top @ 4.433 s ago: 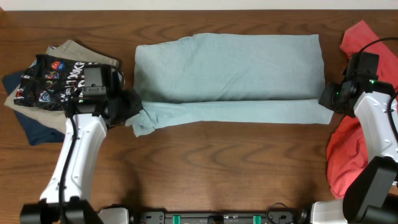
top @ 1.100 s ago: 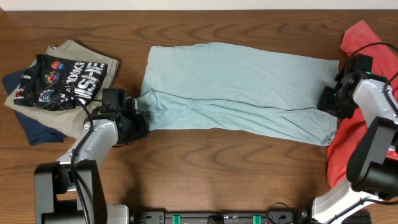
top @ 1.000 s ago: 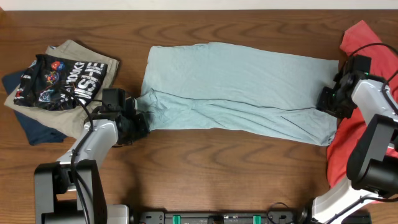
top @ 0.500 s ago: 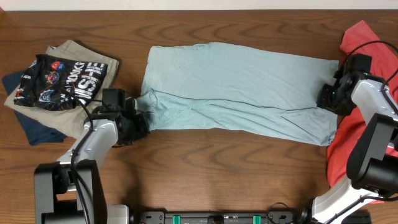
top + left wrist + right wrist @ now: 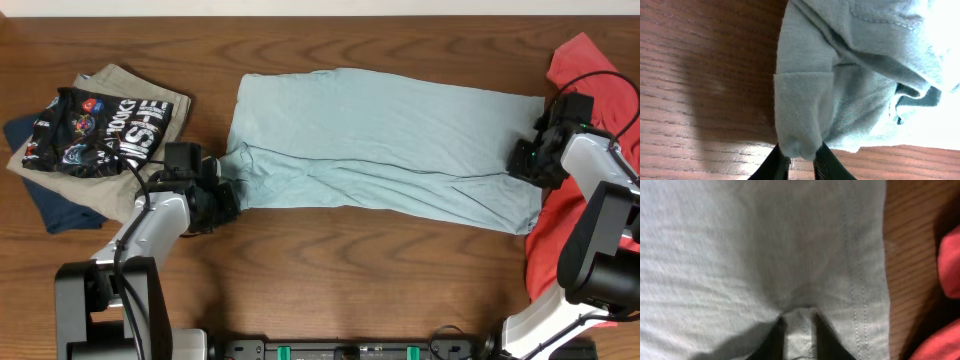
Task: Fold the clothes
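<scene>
A brown wood-grain table (image 5: 330,290) is carrying the whole scene. At its left, the left gripper (image 5: 798,161) is pinching a small doubled-over corner of the T-shirt (image 5: 380,130) between closed jaws, the cloth bunching into a soft lump right at the fingertips. At the right edge, the right gripper (image 5: 799,326) is clamping a raised ridge of the same shirt, just inside a hem with two rows of stitching.

The T-shirt is lying across the middle of the table, stretching from one gripper to the other as a long band running left to right. It is plain pale sky-blue, thin and soft, showing no print, with shallow creases fanning from each pinch and a fold line running along its near side.

At the far left a black garment (image 5: 95,125) is lying on a khaki garment (image 5: 120,78) and a navy garment (image 5: 62,208). Its white block lettering is too small to read fully. A red garment (image 5: 560,255) is lying crumpled at the right, beside the shirt's end.
</scene>
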Controlling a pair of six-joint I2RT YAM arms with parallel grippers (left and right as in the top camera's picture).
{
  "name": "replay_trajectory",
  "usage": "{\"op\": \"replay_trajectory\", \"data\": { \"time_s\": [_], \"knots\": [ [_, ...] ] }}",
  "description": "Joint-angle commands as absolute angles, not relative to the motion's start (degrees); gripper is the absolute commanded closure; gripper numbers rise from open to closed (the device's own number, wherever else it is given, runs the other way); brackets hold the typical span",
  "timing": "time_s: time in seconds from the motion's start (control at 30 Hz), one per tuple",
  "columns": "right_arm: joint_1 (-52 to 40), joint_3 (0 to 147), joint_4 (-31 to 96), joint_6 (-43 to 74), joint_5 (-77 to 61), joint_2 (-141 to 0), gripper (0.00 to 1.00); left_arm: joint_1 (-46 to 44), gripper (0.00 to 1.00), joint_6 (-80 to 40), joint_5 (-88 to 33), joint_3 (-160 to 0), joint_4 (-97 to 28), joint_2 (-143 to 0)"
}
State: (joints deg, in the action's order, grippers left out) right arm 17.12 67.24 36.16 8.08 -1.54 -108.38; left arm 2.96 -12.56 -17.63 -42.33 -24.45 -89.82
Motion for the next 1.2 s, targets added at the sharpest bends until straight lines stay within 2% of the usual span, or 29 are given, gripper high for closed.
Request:
{"op": "replay_trajectory", "data": {
  "time_s": [0.0,0.5,0.53,0.6,0.63,1.17],
  "knots": [
    [17.2,66.7,36.0,8.3,-1.5,-108.9,0.99,3.2,0.81,-12.1,-16.9,-42.2,-24.8,-90.0],
    [18.3,70.0,37.0,12.4,2.3,-104.8,0.99,3.2,0.81,-12.1,-16.9,-42.2,-24.8,-90.0],
    [18.3,70.1,36.9,12.1,1.8,-104.6,0.97,3.2,0.81,-12.1,-16.9,-42.2,-24.8,-90.0],
    [18.3,69.9,37.2,11.0,1.0,-104.8,0.79,3.2,0.81,-12.1,-16.9,-42.2,-24.8,-90.0],
    [18.2,69.7,37.2,10.6,1.0,-105.0,0.78,3.2,0.81,-12.1,-16.9,-42.2,-24.8,-90.0],
    [17.9,66.8,35.1,10.7,-0.9,-110.3,0.79,3.2,0.81,-12.1,-16.9,-42.2,-25.1,-90.0]
  ]
}}
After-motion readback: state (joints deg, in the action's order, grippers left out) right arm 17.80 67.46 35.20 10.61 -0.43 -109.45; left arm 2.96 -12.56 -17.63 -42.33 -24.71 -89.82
